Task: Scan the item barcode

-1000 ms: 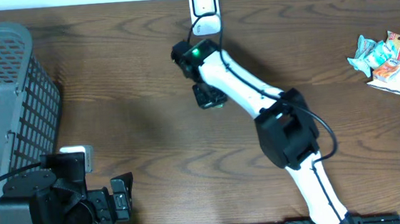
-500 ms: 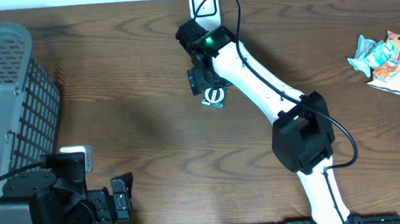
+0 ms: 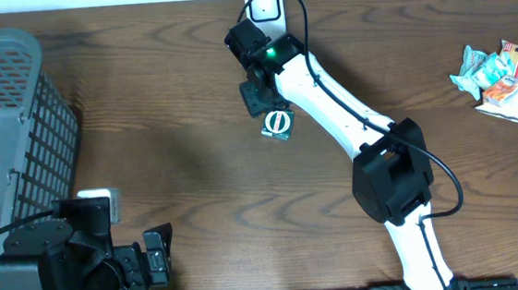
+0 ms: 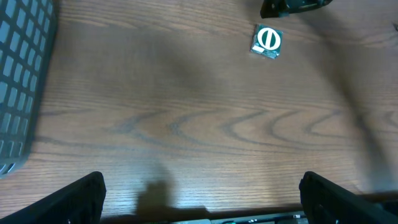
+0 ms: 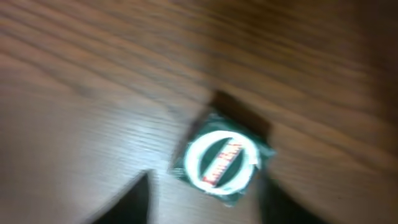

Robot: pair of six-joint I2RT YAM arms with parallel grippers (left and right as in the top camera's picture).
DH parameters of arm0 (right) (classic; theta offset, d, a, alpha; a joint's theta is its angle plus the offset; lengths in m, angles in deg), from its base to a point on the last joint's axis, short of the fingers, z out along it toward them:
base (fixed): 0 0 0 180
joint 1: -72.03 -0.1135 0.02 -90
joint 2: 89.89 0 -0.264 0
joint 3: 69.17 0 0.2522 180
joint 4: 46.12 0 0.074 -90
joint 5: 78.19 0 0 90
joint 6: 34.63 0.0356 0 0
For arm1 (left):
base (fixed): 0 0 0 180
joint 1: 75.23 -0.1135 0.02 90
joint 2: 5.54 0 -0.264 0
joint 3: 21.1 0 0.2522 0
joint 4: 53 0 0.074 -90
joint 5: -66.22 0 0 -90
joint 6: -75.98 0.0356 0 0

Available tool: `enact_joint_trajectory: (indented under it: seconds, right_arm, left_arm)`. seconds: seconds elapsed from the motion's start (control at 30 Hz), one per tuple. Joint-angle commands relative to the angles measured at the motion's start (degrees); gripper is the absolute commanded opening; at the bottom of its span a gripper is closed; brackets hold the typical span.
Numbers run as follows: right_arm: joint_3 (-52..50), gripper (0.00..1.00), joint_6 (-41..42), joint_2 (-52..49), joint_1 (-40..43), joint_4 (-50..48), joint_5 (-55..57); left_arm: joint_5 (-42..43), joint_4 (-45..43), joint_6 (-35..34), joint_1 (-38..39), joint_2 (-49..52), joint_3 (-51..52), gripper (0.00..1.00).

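The item, a small dark green square packet with a white ring and a red stripe (image 3: 277, 124), lies flat on the wooden table; its barcode does not show. My right gripper (image 3: 257, 97) hovers just behind it, towards the white scanner (image 3: 265, 4) at the table's far edge. In the blurred right wrist view the packet (image 5: 222, 158) lies on the wood, and my right gripper (image 5: 208, 186) has its dark fingers (image 5: 127, 202) apart on either side, not touching it. The left gripper (image 4: 202, 199) is wide open and empty at the near edge; the packet (image 4: 267, 42) is far ahead of it.
A grey mesh basket (image 3: 8, 137) stands at the left end of the table. Crumpled snack packets (image 3: 504, 75) lie at the far right. The left arm's base (image 3: 56, 272) sits at the front left corner.
The right gripper let go of the packet, which now lies on the table, and pulled back a little towards the scanner. The left arm has not moved.
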Motion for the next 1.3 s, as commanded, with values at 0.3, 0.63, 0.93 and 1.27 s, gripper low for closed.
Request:
enact_joint_trajectory:
  seconds: [0.3, 0.63, 0.93, 1.27]
  right_arm:
    - [-9.6, 0.02, 12.5, -0.2, -5.2, -7.1, 1.4]
    - [-15.8, 0.01, 16.7, -0.1, -5.9, -6.9, 13.2]
    - [-15.7, 0.01, 11.4, 3.4, -5.4, -3.7, 6.8]
    - [-15.9, 0.02, 5.8, 7.1, -5.5, -17.9, -3.2]
  left_arm:
    - [-0.5, 0.0, -0.3, 0.0, 0.1, -0.2, 0.98]
    - [-0.6, 0.0, -0.3, 0.0, 0.1, -0.2, 0.98]
    - [-0.5, 0.0, -0.3, 0.0, 0.1, -0.2, 0.98]
    - [-0.5, 0.0, -0.3, 0.0, 0.1, -0.2, 0.97]
